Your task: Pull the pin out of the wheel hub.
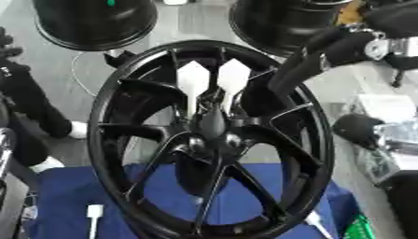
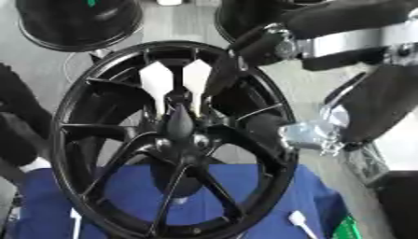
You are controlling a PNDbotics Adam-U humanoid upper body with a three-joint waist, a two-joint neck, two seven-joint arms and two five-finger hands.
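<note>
**Black wheel hub, right hand at the centre**

Black spoked wheel hub [image 1: 211, 140] stands upright before me on a blue cloth [image 1: 73, 196]. My right arm [image 1: 326, 51] enters from the upper right and reaches into the wheel. My right hand [image 2: 214, 77] lies against the upper spokes, its dark fingers pointing down toward the centre. Whether they are spread or pinching I cannot tell; black on black hides them. The pin I cannot make out with certainty. Two white pointed shapes [image 1: 212, 79] show in front of the upper spokes. My left hand is not visible.

Surroundings: two more black wheels [image 1: 94, 21] stand beyond, well apart. A small white object [image 1: 94, 212] lies on the cloth at lower left, another [image 2: 298, 221] at lower right.
</note>
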